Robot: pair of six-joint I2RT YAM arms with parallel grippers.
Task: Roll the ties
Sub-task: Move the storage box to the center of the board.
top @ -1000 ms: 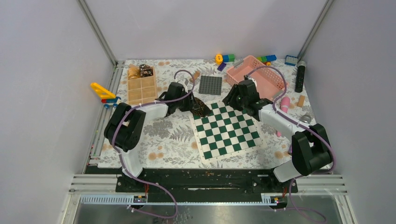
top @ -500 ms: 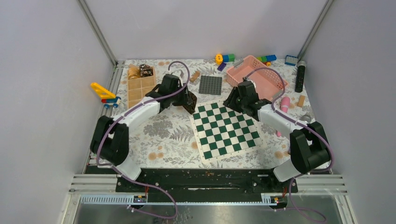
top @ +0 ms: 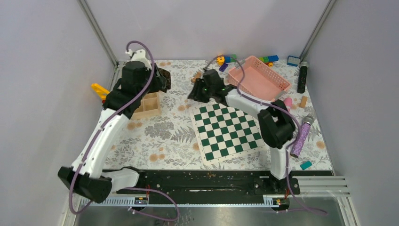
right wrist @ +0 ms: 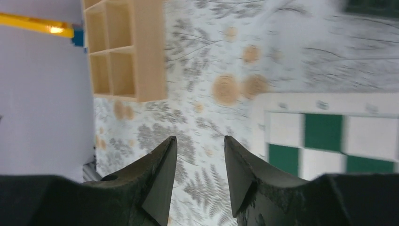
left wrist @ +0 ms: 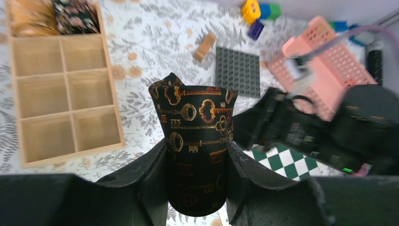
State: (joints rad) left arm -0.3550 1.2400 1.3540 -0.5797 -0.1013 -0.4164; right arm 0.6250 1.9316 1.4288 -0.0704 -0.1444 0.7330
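Inside the left pincer (left wrist: pixel 196 150) stands a coiled tie (left wrist: pixel 195 117), gripped tight; box (left wrist: pixel 66 94) ahead-left; right pincer (right wrist: pixel 197 150) gapes empty above the surface (right wrist: pixel 282 70), chessboard (right wrist: pixel 329 136) rightward.

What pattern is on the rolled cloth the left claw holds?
Gold and orange keys on the black rolled necktie; clearest in left wrist view.

Bright, even light, soft shadows; motion blur in both wrist views.

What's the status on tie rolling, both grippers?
Left gripper shut on rolled key-print tie, held aloft. Right gripper open, empty, by chessboard. Golden coil, dark speckled coil in wooden organizer; other cells bare.
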